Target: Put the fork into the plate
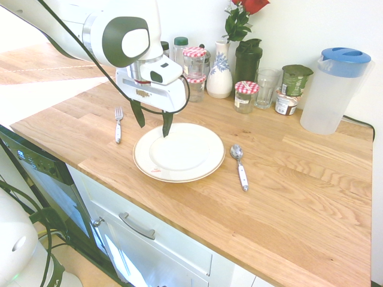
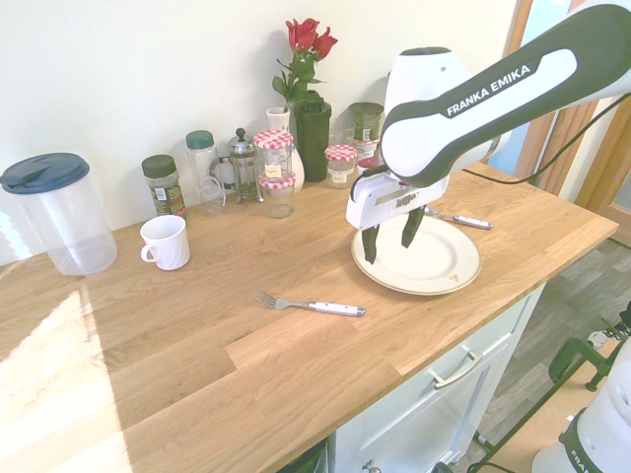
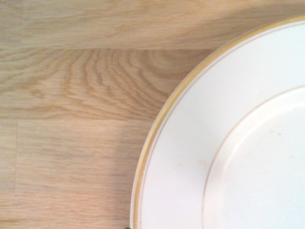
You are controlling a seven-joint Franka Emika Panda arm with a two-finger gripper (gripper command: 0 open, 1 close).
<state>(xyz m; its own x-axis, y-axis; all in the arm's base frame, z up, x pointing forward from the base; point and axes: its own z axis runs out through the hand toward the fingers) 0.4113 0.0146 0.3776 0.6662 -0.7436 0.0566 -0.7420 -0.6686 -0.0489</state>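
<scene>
And here is the hand [image 1: 153,125], poised above the edge of the plate [image 1: 179,152], its two dark fingers spread wide, nothing between them! The fork [image 1: 118,125] lies on the wooden desk [image 1: 275,185], off the plate, just beside it, tines pointing toward the wall side, pale handle toward the drawer front. Over on the plate's opposite side, there's the spoon [image 1: 239,167], also flat on the desk, bowl toward the wall.

The plate itself sits flat, cream-white, a small red mark near its rim, and the wrist view gives us a lovely close look at that golden edge line curving over the wood grain.

Along the wall, what a line-up! Red roses [image 2: 311,39] in a white vase [image 1: 219,75] with blue decoration, a dark green bottle [image 1: 248,60], jars with red-checked lids [image 2: 278,163], and the blue-lidded pitcher [image 1: 334,89]. The second exterior view adds a white mug [image 2: 166,242], standing upright near the jars.
</scene>
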